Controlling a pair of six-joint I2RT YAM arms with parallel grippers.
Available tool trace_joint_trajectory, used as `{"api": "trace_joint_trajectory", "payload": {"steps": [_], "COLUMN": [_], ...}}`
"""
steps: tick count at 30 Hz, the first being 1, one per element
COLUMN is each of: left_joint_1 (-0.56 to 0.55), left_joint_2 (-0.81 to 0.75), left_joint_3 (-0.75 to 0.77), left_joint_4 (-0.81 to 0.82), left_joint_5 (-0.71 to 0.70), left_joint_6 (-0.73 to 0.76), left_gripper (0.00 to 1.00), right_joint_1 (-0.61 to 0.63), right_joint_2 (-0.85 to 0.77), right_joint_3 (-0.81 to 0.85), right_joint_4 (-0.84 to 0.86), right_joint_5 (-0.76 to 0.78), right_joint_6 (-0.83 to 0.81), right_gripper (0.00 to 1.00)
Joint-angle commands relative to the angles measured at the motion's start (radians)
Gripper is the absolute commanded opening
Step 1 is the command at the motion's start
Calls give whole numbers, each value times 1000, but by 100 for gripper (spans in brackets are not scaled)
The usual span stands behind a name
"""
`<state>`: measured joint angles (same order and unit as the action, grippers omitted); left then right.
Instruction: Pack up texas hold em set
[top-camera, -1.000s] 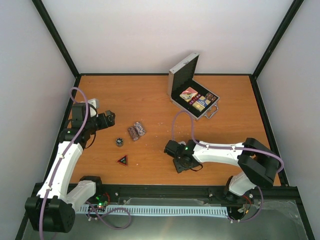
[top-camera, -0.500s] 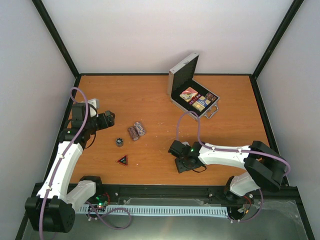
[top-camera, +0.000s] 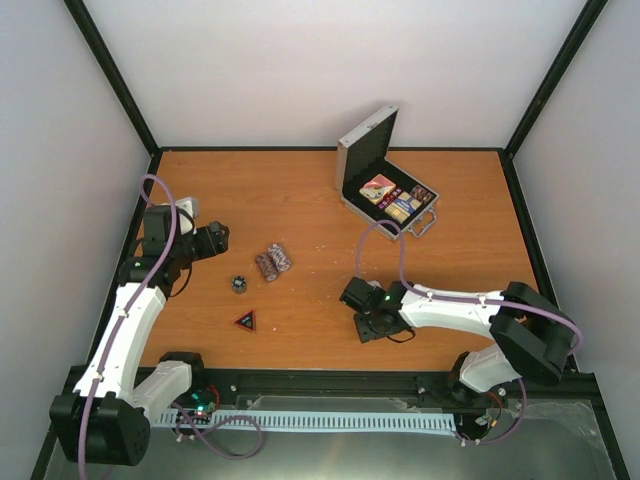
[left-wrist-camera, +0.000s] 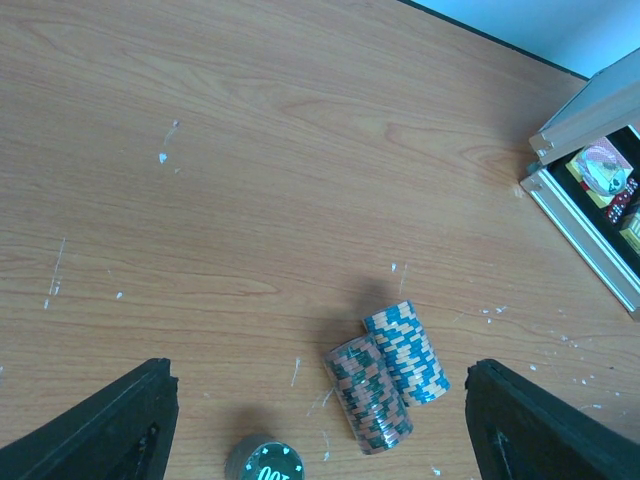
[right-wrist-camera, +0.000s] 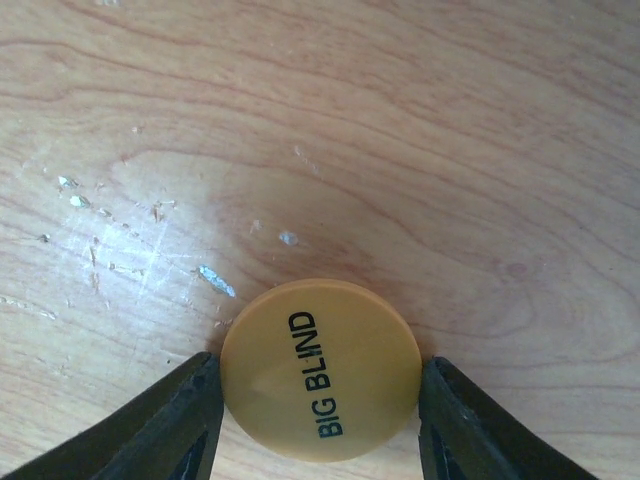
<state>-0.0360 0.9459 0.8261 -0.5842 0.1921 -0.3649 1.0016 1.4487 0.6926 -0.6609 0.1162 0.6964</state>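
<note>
The silver case (top-camera: 368, 150) stands open at the back right, with the card deck (top-camera: 402, 208) and other pieces inside. My right gripper (top-camera: 373, 324) is low over the table, its jaws touching both sides of the orange disc (right-wrist-camera: 318, 368) marked BIG BLIND, which lies flat on the wood. My left gripper (top-camera: 222, 238) is open and empty at the left. Two striped chip stacks (top-camera: 273, 261) lie on their sides ahead of it, one brown-green (left-wrist-camera: 367, 393), one blue (left-wrist-camera: 407, 352). A short dark chip stack (top-camera: 239, 285) and the dark red-edged triangle (top-camera: 246, 320) sit nearer.
Black frame posts and white walls enclose the wooden table (top-camera: 300, 190). The case's corner (left-wrist-camera: 590, 160) shows at the right edge of the left wrist view. The right arm's cable (top-camera: 365, 235) loops over the table between the gripper and the case.
My right gripper has shifted a little to the right along the table near the front. The left arm has not moved.
</note>
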Motion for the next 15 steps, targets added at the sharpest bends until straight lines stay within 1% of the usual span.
{"api": "trace_joint_trajectory", "payload": {"steps": [1,5,8,15], "left_joint_1": [-5,-4,-5,-4], "left_joint_2": [-20,-28,-32,-30], "left_joint_3": [42,41,39,37], "left_joint_4": [5,5,4,6], "left_joint_5": [9,3,2,-1], "left_joint_6": [-3,-6,-6,-9], "left_gripper": [79,80,79,79], "right_joint_1": [-17,-22,-48,-198], "right_joint_2": [66,47,35,26], "right_joint_3": [-42,-14,21,111], "right_joint_4": [-48,-64,-80,-58], "right_joint_5": [0,8,21,21], "right_joint_6": [-17,-26,-45,-158], "right_gripper": [53,52,52,52]}}
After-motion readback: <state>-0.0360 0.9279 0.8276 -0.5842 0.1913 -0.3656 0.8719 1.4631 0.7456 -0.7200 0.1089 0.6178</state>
